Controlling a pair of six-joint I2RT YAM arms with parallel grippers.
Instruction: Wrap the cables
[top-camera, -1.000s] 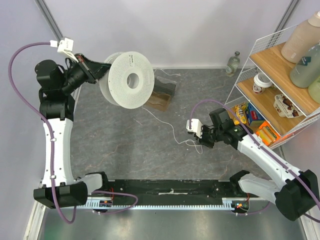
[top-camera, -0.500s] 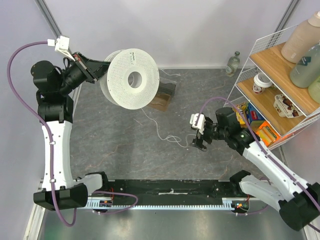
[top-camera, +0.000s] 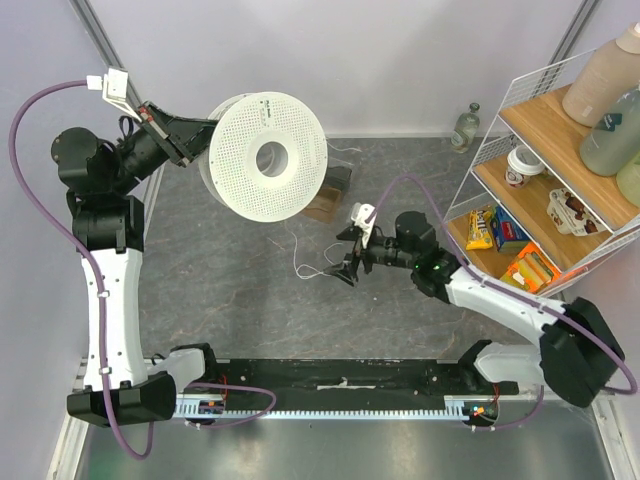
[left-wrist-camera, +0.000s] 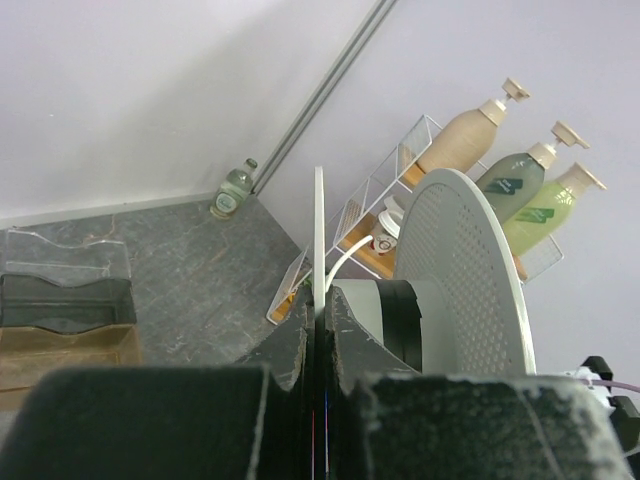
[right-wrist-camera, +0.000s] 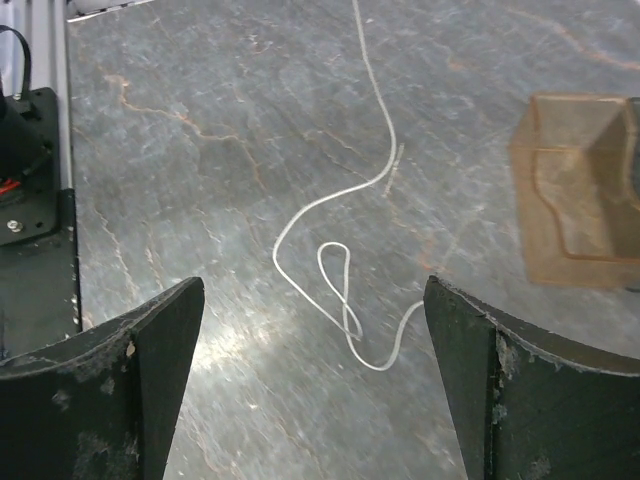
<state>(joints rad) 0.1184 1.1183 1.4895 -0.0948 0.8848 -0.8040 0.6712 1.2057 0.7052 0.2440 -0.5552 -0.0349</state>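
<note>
The winding step is in hand: the left end effector (left-wrist-camera: 318, 322) is clamping the thin rim of the white spool (top-camera: 268, 155) and holding it raised over the far left of the bench (top-camera: 220, 290); the right end effector (right-wrist-camera: 312, 300) is hovering low with its fingers spread wide, gripping nothing. The cable (right-wrist-camera: 345, 300) is trailing from the spool down to the bench and lying in a small crossed loop directly under those spread fingers; from above it is probably clear of them, though the overhead view is too coarse to be sure. The next move is calling for the right fingers to descend, pinch this very thin strand and keep it taut while the spool is taking up slack. Compared with a second ago, the right arm is reaching much further left, away from the wire shelf (top-camera: 505, 190); the slack is bunching nearer the spool, which is sitting slightly higher.
</note>
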